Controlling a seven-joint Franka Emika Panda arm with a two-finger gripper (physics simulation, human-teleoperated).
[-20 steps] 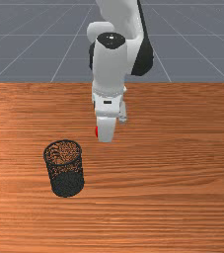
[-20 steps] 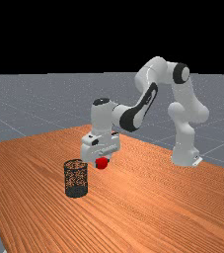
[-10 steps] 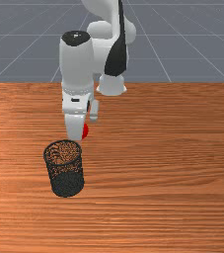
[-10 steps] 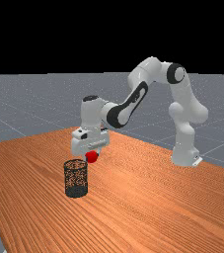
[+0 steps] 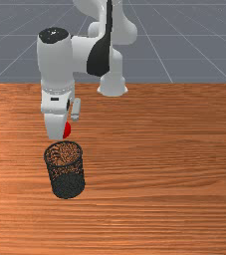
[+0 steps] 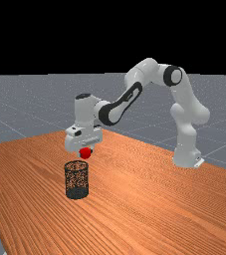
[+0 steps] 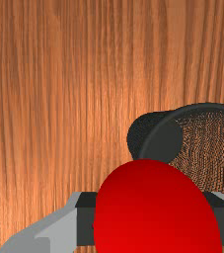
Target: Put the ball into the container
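In the far view my gripper holds the red ball above the rim of the black mesh container. Seen from the front, the gripper half covers the ball, just behind the container, which stands upright. In the wrist view the ball is pinched between both dark pads of the gripper, one on each side. The container's rim curves beside and above the ball there, partly hidden by it.
The orange-brown wooden table carries the container. The arm's base stands at the table's far side, at the far view's right.
My hand has moved toward the front view's left with the ball in it and has risen a little. In the far view the ball now hangs above the container, which has stayed put.
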